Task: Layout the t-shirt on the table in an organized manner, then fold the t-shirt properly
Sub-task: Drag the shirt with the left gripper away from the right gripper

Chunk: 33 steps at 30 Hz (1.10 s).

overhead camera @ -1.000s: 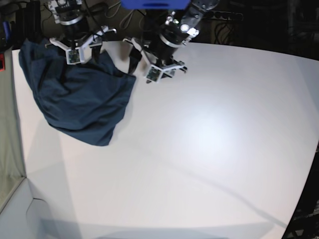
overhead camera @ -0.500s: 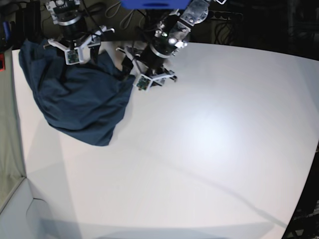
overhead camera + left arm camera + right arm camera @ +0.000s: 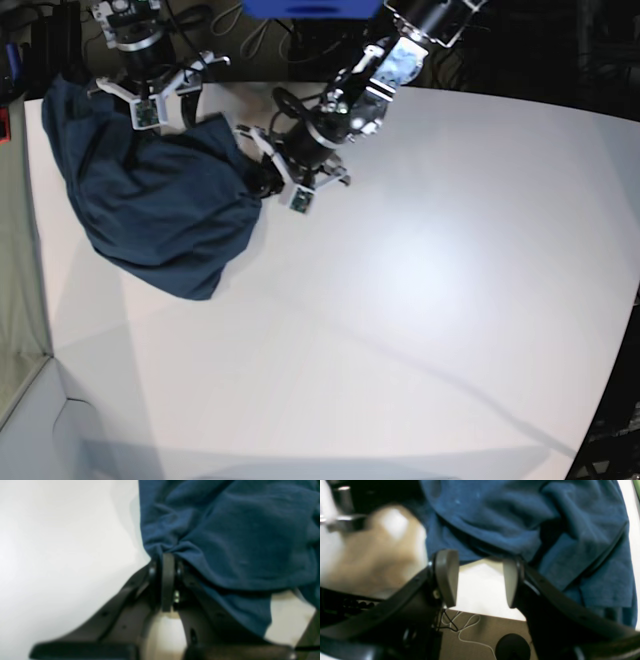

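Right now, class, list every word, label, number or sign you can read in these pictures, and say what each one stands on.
None can be read.
t-shirt: plain navy cloth; a few pale specks in the right wrist view, too blurred to read.
table: bare white, no markings.
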### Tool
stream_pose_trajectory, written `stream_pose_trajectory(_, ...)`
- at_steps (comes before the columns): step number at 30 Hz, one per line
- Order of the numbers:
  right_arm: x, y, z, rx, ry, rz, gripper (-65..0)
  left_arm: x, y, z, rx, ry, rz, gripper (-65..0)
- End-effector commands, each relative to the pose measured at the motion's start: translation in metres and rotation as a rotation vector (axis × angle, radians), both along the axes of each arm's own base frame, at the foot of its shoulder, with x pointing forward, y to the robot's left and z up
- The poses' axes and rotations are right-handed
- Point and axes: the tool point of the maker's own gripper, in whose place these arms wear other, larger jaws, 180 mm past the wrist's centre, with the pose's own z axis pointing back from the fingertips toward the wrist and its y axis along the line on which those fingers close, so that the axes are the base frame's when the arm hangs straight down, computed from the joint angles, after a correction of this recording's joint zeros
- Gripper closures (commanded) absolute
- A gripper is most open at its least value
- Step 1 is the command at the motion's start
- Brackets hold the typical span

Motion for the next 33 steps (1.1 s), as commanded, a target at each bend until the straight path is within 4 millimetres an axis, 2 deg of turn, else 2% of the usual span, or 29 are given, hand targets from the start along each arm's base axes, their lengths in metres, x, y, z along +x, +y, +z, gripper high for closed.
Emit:
stream_pose_trajectory(1, 0.004, 0.000, 0.009, -0.004, -0.037, 0.013, -29.5, 0.003, 0.038, -0.013, 0.096, 0.048, 0.055, -0.5)
stream_pose_trajectory(5, 0.005, -0.003, 0.010, -0.015, -0.038, 0.023, -29.5, 0.042, 0.096, 0.033, 0.070, -0.065, 0.172, -0.5)
stream_pose_trajectory(9, 0.006, -0.003, 0.010, -0.015, -0.041, 0.023, -29.5, 0.073, 0.155, 0.067, 0.071, -0.153, 0.301, -0.5)
stream_pose_trajectory(13, 0.006, -0.003, 0.010, -0.014, -0.041, 0.022, -29.5, 0.091, 0.193, 0.094, 0.080, -0.226, 0.389, -0.5)
stream_pose_trajectory(17, 0.007, -0.002, 0.011, -0.013, -0.045, 0.023, -29.5, 0.099, 0.221, 0.109, 0.089, -0.267, 0.461, -0.5)
stream_pose_trajectory(24, 0.013, -0.002, 0.013, -0.012, -0.060, 0.024, -29.5, 0.105, 0.270, 0.119, 0.110, -0.292, 0.584, -0.5)
stream_pose_trajectory(33, 0.031, -0.006, 0.007, -0.030, -0.024, 0.012, -29.5, 0.105, 0.278, 0.122, 0.112, -0.297, 0.604, -0.5)
